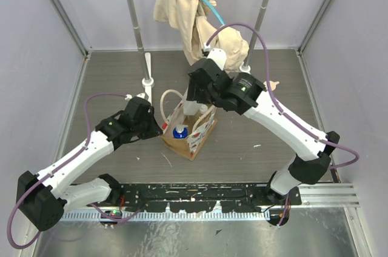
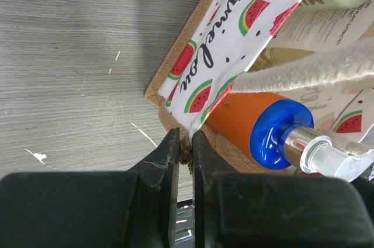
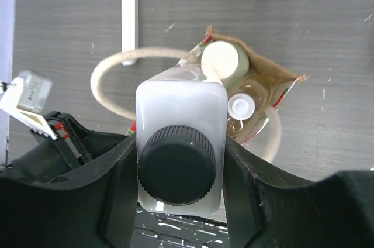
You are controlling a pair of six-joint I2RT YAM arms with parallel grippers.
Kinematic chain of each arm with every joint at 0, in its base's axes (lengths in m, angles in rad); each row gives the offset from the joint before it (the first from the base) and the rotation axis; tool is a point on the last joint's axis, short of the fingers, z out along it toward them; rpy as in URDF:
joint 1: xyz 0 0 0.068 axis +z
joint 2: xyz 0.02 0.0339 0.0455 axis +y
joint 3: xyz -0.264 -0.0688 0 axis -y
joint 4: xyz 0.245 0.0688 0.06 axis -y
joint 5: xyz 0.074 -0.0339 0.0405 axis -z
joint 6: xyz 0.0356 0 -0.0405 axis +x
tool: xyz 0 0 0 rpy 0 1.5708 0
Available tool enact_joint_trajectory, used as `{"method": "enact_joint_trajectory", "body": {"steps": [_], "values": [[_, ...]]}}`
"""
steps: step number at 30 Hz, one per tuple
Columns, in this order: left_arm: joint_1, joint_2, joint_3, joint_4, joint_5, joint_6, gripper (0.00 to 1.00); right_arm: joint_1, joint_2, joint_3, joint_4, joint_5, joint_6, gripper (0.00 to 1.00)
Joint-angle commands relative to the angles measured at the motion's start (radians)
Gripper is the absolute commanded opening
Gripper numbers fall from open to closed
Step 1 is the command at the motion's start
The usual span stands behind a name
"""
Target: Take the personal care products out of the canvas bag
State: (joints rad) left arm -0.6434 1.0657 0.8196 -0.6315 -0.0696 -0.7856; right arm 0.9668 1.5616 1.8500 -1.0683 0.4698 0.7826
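The canvas bag (image 1: 193, 137) stands mid-table, tan with a watermelon-print panel and cream handles. My left gripper (image 1: 159, 127) is shut on the bag's near left corner rim; its fingers pinch the burlap edge (image 2: 187, 153). An orange bottle with a blue collar and pump (image 2: 274, 131) lies inside, beside white bottles (image 2: 327, 20). My right gripper (image 3: 180, 163) is shut on a white bottle with a black cap (image 3: 180, 137), held above the bag (image 3: 266, 78). A cream-lidded jar (image 3: 224, 59) and a clear amber bottle with a white cap (image 3: 241, 106) are still in the bag.
A clothes rack with a beige garment (image 1: 188, 8) stands at the back, and its white foot (image 1: 147, 81) is just behind the bag's left handle. A small peach object (image 1: 274, 85) shows past the right arm. A black rail (image 1: 194, 193) runs along the near edge.
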Motion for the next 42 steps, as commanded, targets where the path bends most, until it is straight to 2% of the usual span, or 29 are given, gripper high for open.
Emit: {"method": "enact_joint_trajectory", "body": {"steps": [1,11,17,24,31,37,42], "values": [[-0.002,0.002,-0.009,-0.154,-0.025,0.025,0.16,0.000,-0.116,0.153,0.056,0.154,-0.056,0.06],[-0.002,0.019,0.000,-0.152,-0.018,0.025,0.16,-0.026,-0.192,0.252,-0.084,0.273,-0.110,0.07],[-0.002,0.037,0.023,-0.154,-0.016,0.031,0.16,-0.128,-0.232,0.156,-0.084,0.243,-0.130,0.13],[-0.002,0.068,0.042,-0.144,0.000,0.039,0.16,-0.381,-0.319,-0.164,0.115,0.032,-0.212,0.14],[-0.002,0.096,0.058,-0.147,0.001,0.046,0.16,-0.515,-0.321,-0.441,0.336,-0.044,-0.253,0.13],[-0.003,0.090,0.056,-0.160,-0.016,0.047,0.16,-0.608,-0.244,-0.564,0.489,-0.111,-0.285,0.10],[-0.002,0.093,0.051,-0.157,-0.014,0.045,0.16,-0.651,-0.135,-0.573,0.553,-0.160,-0.292,0.09]]}}
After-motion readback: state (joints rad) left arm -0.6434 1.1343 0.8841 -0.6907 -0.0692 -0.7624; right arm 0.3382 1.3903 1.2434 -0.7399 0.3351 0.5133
